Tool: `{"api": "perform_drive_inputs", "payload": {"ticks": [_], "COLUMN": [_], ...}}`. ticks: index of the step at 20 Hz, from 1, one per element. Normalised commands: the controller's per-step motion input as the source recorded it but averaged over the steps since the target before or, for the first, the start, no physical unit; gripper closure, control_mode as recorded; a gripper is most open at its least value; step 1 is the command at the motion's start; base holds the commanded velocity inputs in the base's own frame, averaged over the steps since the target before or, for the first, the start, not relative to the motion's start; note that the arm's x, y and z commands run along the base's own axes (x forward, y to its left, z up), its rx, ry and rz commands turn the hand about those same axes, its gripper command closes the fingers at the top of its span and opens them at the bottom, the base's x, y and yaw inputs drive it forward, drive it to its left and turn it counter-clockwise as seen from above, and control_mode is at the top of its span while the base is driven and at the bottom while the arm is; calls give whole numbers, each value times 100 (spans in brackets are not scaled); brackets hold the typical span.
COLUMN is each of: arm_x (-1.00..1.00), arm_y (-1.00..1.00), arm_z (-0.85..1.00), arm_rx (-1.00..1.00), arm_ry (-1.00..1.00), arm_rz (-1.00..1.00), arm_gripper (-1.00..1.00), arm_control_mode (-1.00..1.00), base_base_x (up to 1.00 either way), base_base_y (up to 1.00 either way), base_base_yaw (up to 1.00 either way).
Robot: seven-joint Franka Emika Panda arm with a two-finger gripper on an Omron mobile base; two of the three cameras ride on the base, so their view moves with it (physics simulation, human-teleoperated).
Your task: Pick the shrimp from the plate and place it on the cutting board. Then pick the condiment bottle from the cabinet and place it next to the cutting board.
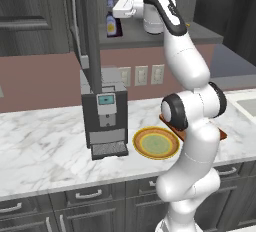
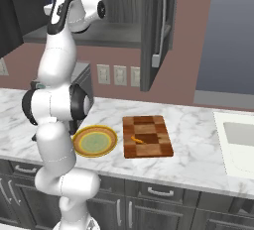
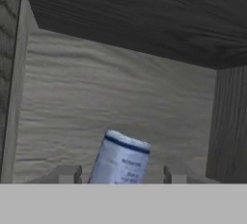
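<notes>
- In the left base view we see the arm reaching high into the open cabinet (image 1: 165, 38), its hand level with the grey shelf. The gripper (image 1: 113, 12) sits right at the condiment bottle (image 1: 111, 24), which stands upright on the shelf near the cabinet's left wall; its yellow label faces us. From here we cannot tell whether the fingers touch it.
- Below, on the marble counter (image 1: 45, 146), the plate (image 1: 155, 142) lies just right of a dark coffee machine (image 1: 104, 121). A corner of the cutting board (image 1: 220, 135) shows behind the arm.
- In the right base view we see the cutting board (image 2: 147, 136) lying flat on the counter (image 2: 198, 149), just right of the plate (image 2: 95, 141) and not touching it. The shrimp (image 2: 137, 139) rests on the board, left of its middle. A sink (image 2: 240, 140) sits well apart at the right.
- In the hand view we look into the cabinet (image 3: 120, 88) at its wood-grain back wall. The condiment bottle's (image 3: 120, 160) pale cap and neck rise between the two fingertips (image 3: 67, 174), leaning a little to the right in this tilted view. A narrow gap shows on each side, so the pincer stands parted around the bottle and is not yet clenched on it.
</notes>
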Motion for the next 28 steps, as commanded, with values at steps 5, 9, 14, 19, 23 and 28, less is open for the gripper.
{"api": "perform_drive_inputs", "payload": {"ticks": [5,9,14,19,23,28], "arm_x": [-8,-9,-9,0,-9,-27], "arm_y": [2,0,0,0,0,0], "arm_z": [0,1,0,0,1,16], "arm_rx": [0,0,0,0,0,0], "arm_ry": [0,0,0,0,0,0], "arm_rz": [0,0,0,0,1,0], "arm_gripper": [100,100,100,100,100,100], "arm_control_mode": [-100,-100,-100,-100,-100,-100], "base_base_x": [0,0,0,0,0,0], "base_base_y": [0,0,0,0,0,0], "base_base_yaw": [0,0,0,0,0,0]}}
